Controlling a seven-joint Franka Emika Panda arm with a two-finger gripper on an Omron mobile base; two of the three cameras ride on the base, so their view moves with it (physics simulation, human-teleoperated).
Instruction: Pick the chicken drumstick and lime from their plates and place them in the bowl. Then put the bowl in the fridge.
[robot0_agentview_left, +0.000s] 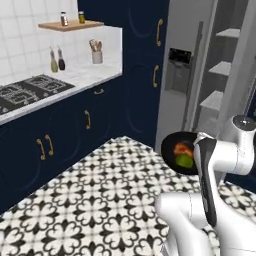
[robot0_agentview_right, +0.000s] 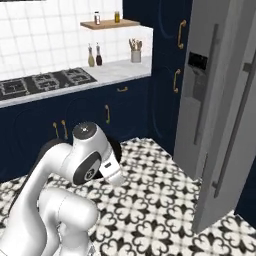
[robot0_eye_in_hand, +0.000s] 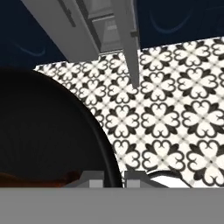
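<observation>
Left base cam sits behind the arm, looks fwd and down at the fridge (robot0_agentview_left: 200, 75), from a bit far. Right base cam sees the same fridge (robot0_agentview_right: 220, 100) from the other side. Both share the tiled floor (robot0_agentview_left: 100, 200). Hand cam is v. close to the bowl (robot0_eye_in_hand: 43, 131), fridge beyond.

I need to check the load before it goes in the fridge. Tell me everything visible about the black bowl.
The round, deep, glossy black bowl is carried in the air above the patterned tile floor, roughly level, before the open grey fridge. Inside lie the reddish-brown chicken drumstick and green lime, side by side. The hand is shut on its rim, one fingertip inside, one outside.
</observation>
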